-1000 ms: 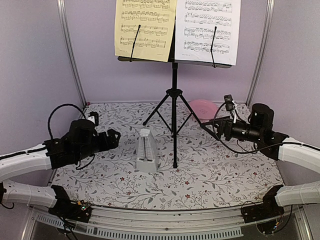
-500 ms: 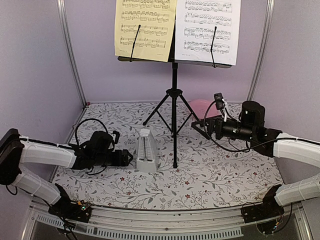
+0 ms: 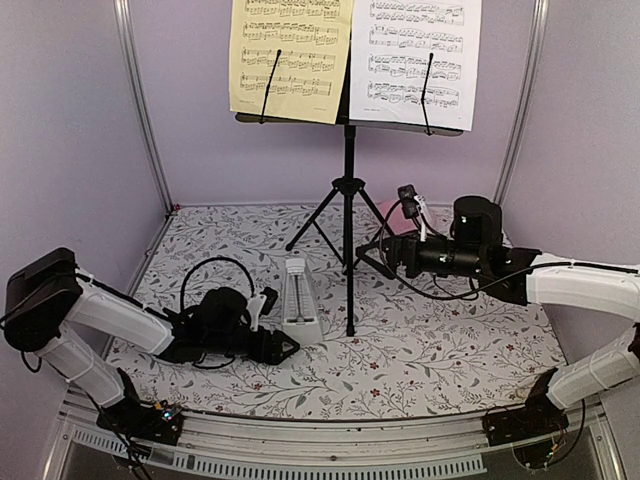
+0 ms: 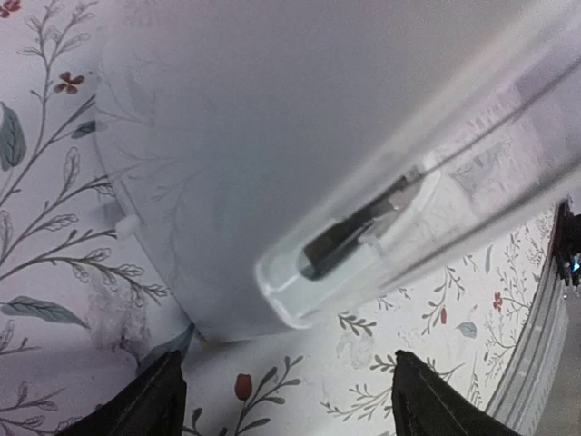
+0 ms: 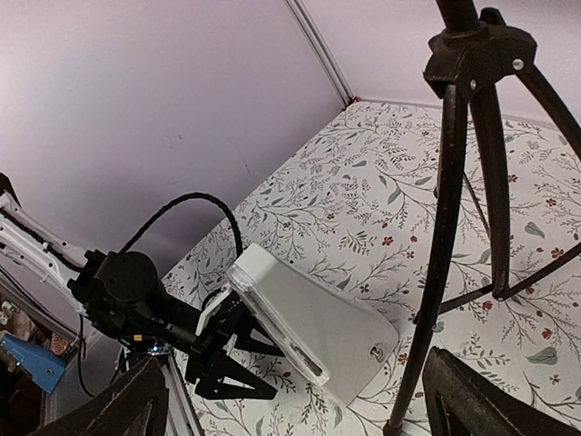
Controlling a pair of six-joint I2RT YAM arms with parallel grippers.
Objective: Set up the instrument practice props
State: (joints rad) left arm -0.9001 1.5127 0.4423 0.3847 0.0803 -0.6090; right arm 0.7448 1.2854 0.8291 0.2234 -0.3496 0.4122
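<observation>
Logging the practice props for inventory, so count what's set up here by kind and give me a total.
Music stand: 1
Sheet pages: 2, yellowish page and white page
Metronome: 1
Total: 4

yellowish page [image 3: 290,55]: printed staves of music notes; no words or numbers legible
white page [image 3: 415,55]: printed staves of music notes; no title or numbers legible
metronome [image 5: 309,318]: small round emblem near its base, too small to read
</observation>
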